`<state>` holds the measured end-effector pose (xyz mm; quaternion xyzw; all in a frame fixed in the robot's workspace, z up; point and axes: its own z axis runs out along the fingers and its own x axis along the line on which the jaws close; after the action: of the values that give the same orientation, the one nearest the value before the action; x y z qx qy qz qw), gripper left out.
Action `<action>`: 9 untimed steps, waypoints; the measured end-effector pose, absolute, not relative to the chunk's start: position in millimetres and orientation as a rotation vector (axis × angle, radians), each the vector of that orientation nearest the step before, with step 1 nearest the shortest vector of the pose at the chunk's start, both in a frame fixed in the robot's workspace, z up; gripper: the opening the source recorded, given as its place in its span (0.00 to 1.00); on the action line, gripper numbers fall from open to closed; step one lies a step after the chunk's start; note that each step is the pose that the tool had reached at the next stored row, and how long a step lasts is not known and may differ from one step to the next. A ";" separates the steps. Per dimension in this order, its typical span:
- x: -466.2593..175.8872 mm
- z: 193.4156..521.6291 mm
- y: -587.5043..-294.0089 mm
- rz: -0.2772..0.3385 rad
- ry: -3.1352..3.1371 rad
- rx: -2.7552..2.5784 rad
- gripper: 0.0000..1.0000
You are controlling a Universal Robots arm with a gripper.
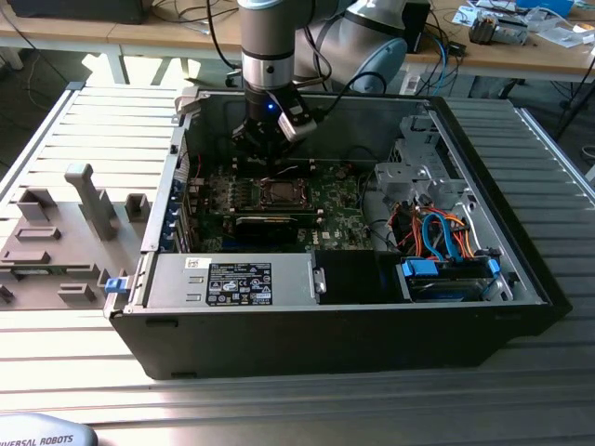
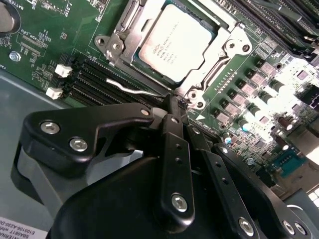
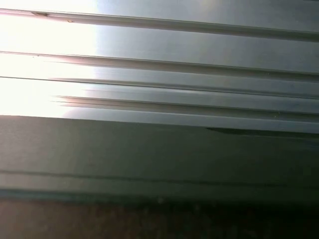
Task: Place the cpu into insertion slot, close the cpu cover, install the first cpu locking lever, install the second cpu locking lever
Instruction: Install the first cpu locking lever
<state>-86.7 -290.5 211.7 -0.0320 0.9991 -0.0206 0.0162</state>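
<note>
Hovering inside the open computer case (image 1: 307,344), the pincer (image 2: 174,102) has its fingers pinched narrow at a thin locking lever (image 2: 130,88) just beside the insertion slot (image 2: 197,97). The cpu (image 2: 174,42) lies seated under the closed cpu cover (image 2: 130,35). I judge the smooth wire could slip off the tips and spring back.

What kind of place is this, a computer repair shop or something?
More likely a robotics lab or test bench. An open computer case lies on a ribbed metal table, a robot arm reaches down over its motherboard, and cluttered wooden desks with cables stand behind.
</note>
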 end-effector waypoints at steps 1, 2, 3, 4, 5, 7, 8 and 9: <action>-86.4 211.5 -290.5 -0.064 3.107 -0.100 0.11; -86.2 211.2 -290.5 -0.064 3.107 -0.100 0.11; -85.9 210.9 -290.5 -0.064 3.107 -0.099 0.11; -85.2 210.3 -290.5 -0.064 3.107 -0.099 0.11; -84.5 209.9 -290.5 -0.065 3.107 -0.099 0.11; -82.9 209.4 -290.5 -0.064 3.107 -0.099 0.11; -80.8 209.0 -290.5 -0.064 3.108 -0.099 0.11; -79.6 208.7 -290.5 -0.064 3.108 -0.099 0.11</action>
<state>-79.6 -290.5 208.7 -0.0320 0.9991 -0.0207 0.0159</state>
